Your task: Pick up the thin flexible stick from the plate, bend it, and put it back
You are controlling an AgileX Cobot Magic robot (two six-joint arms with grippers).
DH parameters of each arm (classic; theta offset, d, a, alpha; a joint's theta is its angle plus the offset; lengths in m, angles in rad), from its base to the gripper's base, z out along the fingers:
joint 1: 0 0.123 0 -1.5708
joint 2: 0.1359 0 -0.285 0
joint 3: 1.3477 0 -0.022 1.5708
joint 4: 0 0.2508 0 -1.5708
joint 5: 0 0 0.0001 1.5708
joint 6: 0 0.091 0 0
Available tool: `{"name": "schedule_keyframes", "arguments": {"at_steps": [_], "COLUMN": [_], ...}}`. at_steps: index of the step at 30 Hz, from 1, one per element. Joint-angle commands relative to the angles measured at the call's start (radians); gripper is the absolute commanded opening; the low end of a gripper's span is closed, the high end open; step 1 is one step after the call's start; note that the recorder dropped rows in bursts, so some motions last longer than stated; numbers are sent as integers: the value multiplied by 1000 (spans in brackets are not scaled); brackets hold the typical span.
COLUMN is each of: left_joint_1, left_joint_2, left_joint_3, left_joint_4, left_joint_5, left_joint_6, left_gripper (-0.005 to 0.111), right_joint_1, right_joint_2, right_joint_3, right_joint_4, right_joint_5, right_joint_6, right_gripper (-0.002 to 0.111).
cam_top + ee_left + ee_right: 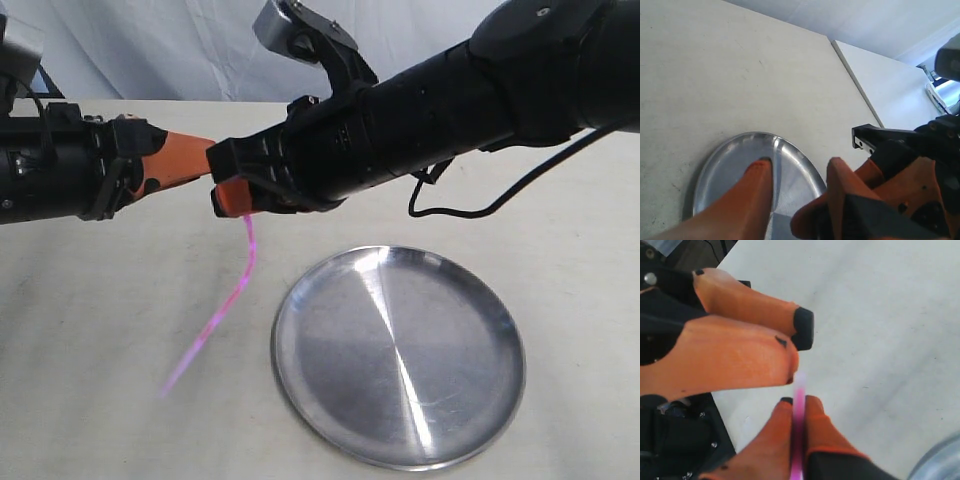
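**Item 1. Stick** (235, 295). Thin, bright pink, flexible. It was recorded off the plate and in the air. Its upper end was clamped in the right gripper (235, 198). From there it was seen to hang down and curve toward seven o'clock. The free end was blurred and was placed at about nine o'clock of the plate. Whether that end touched the table (90, 320) could not be told.

**Item 2. Plate** (400, 360). Round, shallow, shiny silver metal with a low raised rim. It was laid flat on the table, toward five o'clock in the exterior view and at about four o'clock of the two grippers.

**Item 3. Right gripper.** It was carried on a black arm extended from two o'clock across the middle of the exterior view. Its orange fingers (780, 440) were clenched on the stick (799, 440), which was pinched between them near its pale tip. A short length was shown protruding past the fingertips.

**Item 4. Left gripper** (205, 155). It was extended from nine o'clock, pointed toward three o'clock and set just beside the right gripper. Its jaws were released and parted, and nothing was grasped between them. In the left wrist view the two orange fingers (747, 200) were shown apart, with the plate (730, 155) seen behind the gap. In the right wrist view one finger was shown just beside the stick's protruding tip; contact could not be confirmed.

**Item 5. Table.** Pale beige with a matt surface. The plate was borne on it.
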State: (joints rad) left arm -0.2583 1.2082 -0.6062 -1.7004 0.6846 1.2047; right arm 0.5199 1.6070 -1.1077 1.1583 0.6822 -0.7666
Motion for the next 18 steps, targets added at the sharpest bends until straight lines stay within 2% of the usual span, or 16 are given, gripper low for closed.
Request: {"name": "schedule_keyframes", "arguments": {"at_steps": [1, 11, 18], "left_joint_1": [4, 4, 4], "left_joint_2": [2, 2, 2], "left_joint_3": [-4, -4, -4], "left_joint_4": [6, 13, 82], "left_joint_5": [-6, 46, 108], "left_joint_6": [0, -2, -35], "left_gripper": [36, 36, 36], "right_joint_1": [-2, -22, -30], "right_joint_2": [-8, -8, -8], "right_joint_3": [-4, -4, -4], "right_joint_4": [-47, -275, -244], "right_joint_5": [-40, -226, -299], "right_joint_6": [-6, 242, 293], "right_gripper": [0, 0, 0]}}
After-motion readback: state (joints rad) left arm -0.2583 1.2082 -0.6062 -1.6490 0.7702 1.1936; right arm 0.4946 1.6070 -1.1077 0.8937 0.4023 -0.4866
